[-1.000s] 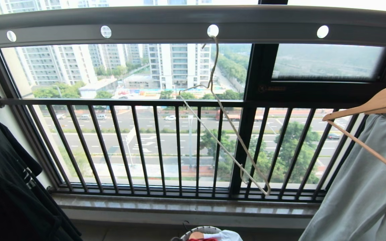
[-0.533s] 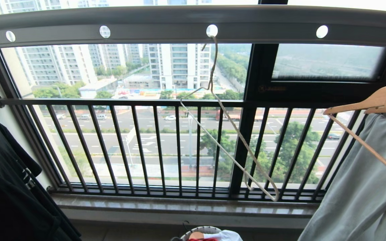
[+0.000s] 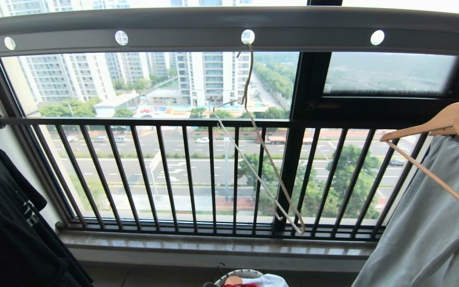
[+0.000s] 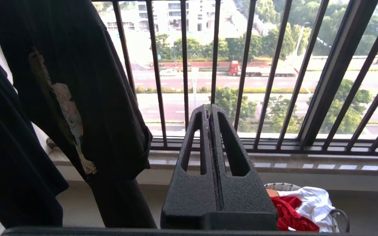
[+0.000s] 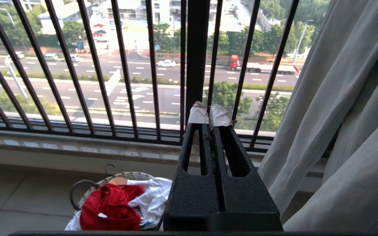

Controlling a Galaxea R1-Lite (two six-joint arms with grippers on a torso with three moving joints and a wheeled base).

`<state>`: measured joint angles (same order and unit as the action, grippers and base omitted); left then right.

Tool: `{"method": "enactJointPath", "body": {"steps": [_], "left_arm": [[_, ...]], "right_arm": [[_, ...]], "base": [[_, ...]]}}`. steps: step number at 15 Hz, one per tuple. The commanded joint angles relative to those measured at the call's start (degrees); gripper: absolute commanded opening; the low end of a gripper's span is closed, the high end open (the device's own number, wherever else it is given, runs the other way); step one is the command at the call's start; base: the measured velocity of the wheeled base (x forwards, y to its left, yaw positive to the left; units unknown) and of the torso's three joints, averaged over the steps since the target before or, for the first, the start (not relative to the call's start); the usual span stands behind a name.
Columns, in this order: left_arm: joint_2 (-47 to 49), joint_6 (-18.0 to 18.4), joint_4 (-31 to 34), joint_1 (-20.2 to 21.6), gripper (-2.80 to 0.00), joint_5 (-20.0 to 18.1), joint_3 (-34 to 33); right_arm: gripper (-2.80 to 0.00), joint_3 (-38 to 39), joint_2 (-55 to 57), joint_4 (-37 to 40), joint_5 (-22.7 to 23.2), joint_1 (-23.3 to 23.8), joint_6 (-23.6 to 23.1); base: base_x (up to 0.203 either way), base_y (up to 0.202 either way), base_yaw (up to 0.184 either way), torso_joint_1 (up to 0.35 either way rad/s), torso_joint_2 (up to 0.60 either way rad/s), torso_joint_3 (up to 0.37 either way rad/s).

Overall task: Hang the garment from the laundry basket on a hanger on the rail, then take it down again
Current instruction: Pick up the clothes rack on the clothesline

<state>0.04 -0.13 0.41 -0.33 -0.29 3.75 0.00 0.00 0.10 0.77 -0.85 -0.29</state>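
I see both my tools pressed closed on nothing: left tool (image 4: 209,109), right tool (image 5: 209,113); garment (image 5: 110,206) sits in the laundry basket (image 5: 77,196).

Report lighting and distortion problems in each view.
Head view: the rail bows from lens distortion; daylight behind leaves the black T-shirt dark. Left wrist view: the same shirt is backlit and dark. Right wrist view: evenly lit, the garment clear.

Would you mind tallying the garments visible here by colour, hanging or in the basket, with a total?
Red: 1, the garment in the laundry basket
White: 1, white cloth beside it in the basket
Black: 2, dark shirts hanging at the left
Grey-green: 1, pale garment on a wooden hanger at the right
Total: 5
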Motion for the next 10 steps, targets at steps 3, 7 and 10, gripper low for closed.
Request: {"method": "enactJointPath", "body": {"steps": [3, 7, 10], "left_arm": [[5.99, -0.36, 0.45, 0.04, -2.80, -5.92, 9.05], [21.24, -0.43, -0.02, -0.83, -2.80, -9.50, 20.78], [33.73, -0.57, -0.07, -1.46, -2.80, -19.30, 30.12]], "right_arm": [[-2.80, 0.00, 0.09, -0.01, 0.02, -0.03, -0.01], [-2.80, 0.00, 0.09, -0.01, 0.02, -0.03, -0.02], [-2.80, 0.00, 0.09, -0.01, 0.02, -0.03, 0.02]], "base": [[0.000, 0.000, 0.000, 0.000, 0.00, 0.000], [0.000, 0.000, 0.000, 0.000, 0.00, 0.000], [0.000, 0.000, 0.000, 0.000, 0.00, 0.000]]}}
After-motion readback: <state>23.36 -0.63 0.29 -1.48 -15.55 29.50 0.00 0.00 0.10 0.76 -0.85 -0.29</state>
